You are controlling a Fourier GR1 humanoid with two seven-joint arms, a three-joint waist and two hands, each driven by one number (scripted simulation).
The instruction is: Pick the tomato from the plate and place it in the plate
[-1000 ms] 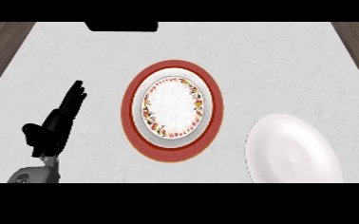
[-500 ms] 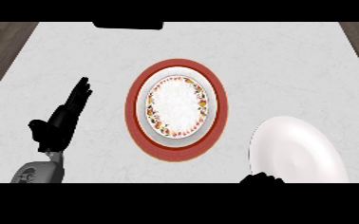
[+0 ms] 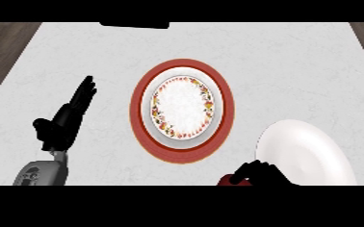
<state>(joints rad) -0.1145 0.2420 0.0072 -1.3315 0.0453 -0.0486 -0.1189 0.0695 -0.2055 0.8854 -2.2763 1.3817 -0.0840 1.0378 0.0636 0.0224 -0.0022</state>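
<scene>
The left hand (image 3: 62, 122) is resting at the left side of the tabletop (image 3: 284, 62), its fingers straight and slanting up and to the right, holding nothing; the grey forearm (image 3: 41, 172) is coming in below it. It is standing much as it did half a second ago.

Right of that hand, well apart from its fingertips, a red plate (image 3: 182, 109) is lying with a smaller patterned plate (image 3: 182, 107) sitting on it, the rim of the smaller one ringed with red and yellow marks. Both are lying where they lay before, and both are showing taller than wide.

Further right, the right hand (image 3: 257, 173) is showing at the lower edge, fingers curled over a small red thing that looks to be the tomato (image 3: 229, 179). Only a sliver of it is peeking out at the hand's left side, so its shape, its long axis and which way it is pointing cannot be told. Half a second ago only the hand's tips were showing at that edge and no red was visible; the hand is now higher in the view.

Just right of this hand, a white plate (image 3: 305, 153) is lying, its lower left rim touching or passing behind the fingers.
</scene>
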